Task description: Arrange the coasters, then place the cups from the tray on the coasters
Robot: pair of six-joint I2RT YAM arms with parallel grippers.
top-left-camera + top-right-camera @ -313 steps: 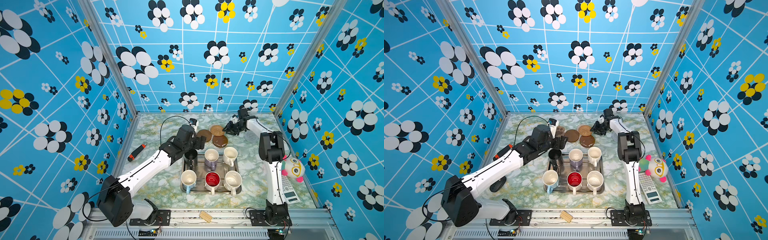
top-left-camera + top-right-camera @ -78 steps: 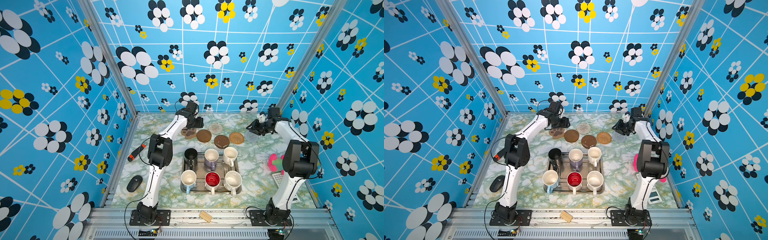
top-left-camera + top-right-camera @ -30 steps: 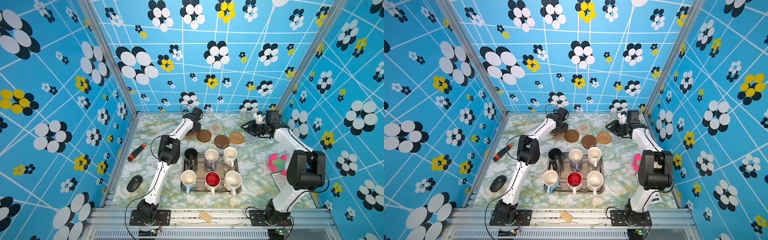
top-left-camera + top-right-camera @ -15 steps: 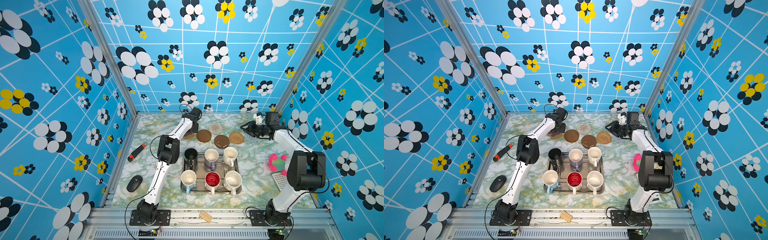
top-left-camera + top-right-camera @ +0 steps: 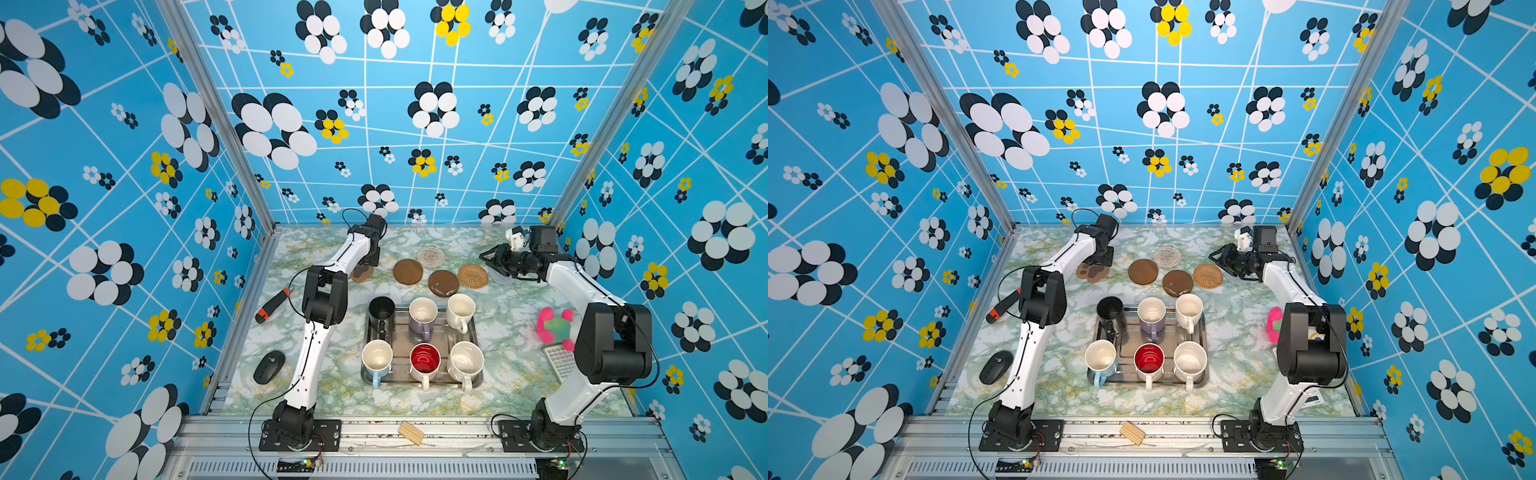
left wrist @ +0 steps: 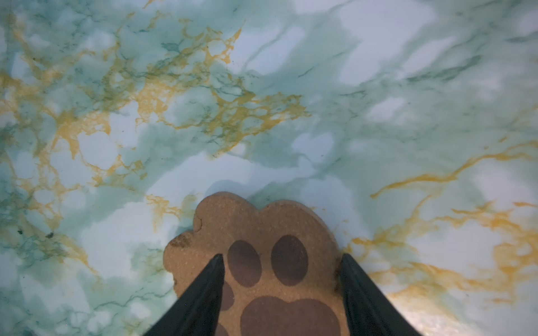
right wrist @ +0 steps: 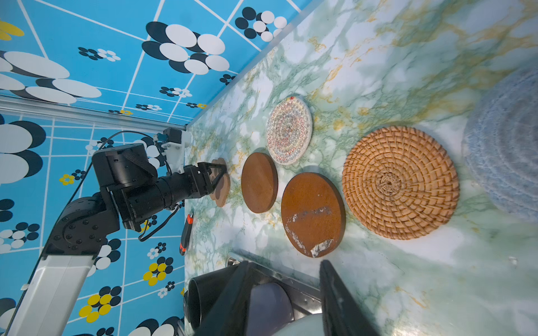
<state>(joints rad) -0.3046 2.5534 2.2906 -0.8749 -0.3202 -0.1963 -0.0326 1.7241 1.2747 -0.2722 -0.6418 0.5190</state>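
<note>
- Arranging judged to be the step in hand: six coasters spread along the far side of the marble table (image 5: 511,374), and all six cups standing in the tray (image 5: 441,332) at near centre, none on a mat yet.
- At far left, left gripper (image 6: 281,256) with jaws parted and gripping nothing. One fingertip over the top face of the paw-shaped coaster (image 6: 262,227), the other at its edge. Hard to tell from the wrist view whether either touches the mat.
- Risk there: closing from this stance likely to catch top face and edge unevenly. Enough to skid or flip a thin flat mat, or shove it right into the nearer dark-brown disc (image 5: 407,272).
- At far right, right gripper (image 5: 487,257) with jaws apart and empty, poised over the whitish lacy disc (image 5: 500,275), itself mostly hidden beneath.
- Risk there: soft lace prone to bunching or dragging if pressed and pulled. Could ride up onto the rattan disc (image 5: 473,276) just beside it.
- Second dark-brown disc (image 5: 443,283) and rattan disc almost touching, and the grey spiral disc (image 5: 431,255) set farther back. Spacing this tight liable to make mug handles clash.
- Cups packed close in the tray, with the black cup (image 5: 381,309) hard against the far-left corner. Easy to knock a neighbour such as the lavender cup (image 5: 422,316) with a wide approach.
</note>
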